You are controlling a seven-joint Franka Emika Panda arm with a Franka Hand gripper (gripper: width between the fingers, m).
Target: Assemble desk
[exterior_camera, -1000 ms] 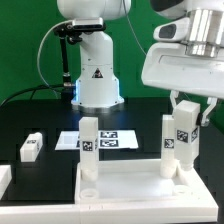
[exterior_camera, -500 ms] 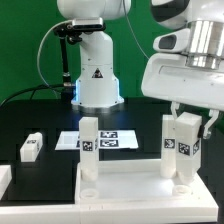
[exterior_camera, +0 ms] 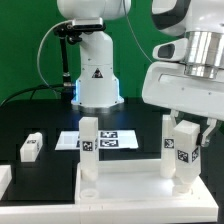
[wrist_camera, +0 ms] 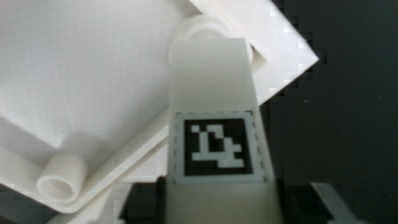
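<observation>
While the black surface [exterior_camera: 40, 115] bears the desk's wide white top panel [exterior_camera: 125, 195] at the near edge, the tool [exterior_camera: 188, 128] pinches the held leg post [exterior_camera: 185, 160] upright over the panel toward the exterior view's right, just in front of a standing post [exterior_camera: 168, 140]. At the panel's left end in the exterior view rises a second post [exterior_camera: 88, 150]. A loose post [exterior_camera: 30, 147] lies on the surface, toward the exterior view's left.

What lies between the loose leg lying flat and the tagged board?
Only bare black table separates the leg from the marker board in the exterior view.
</observation>
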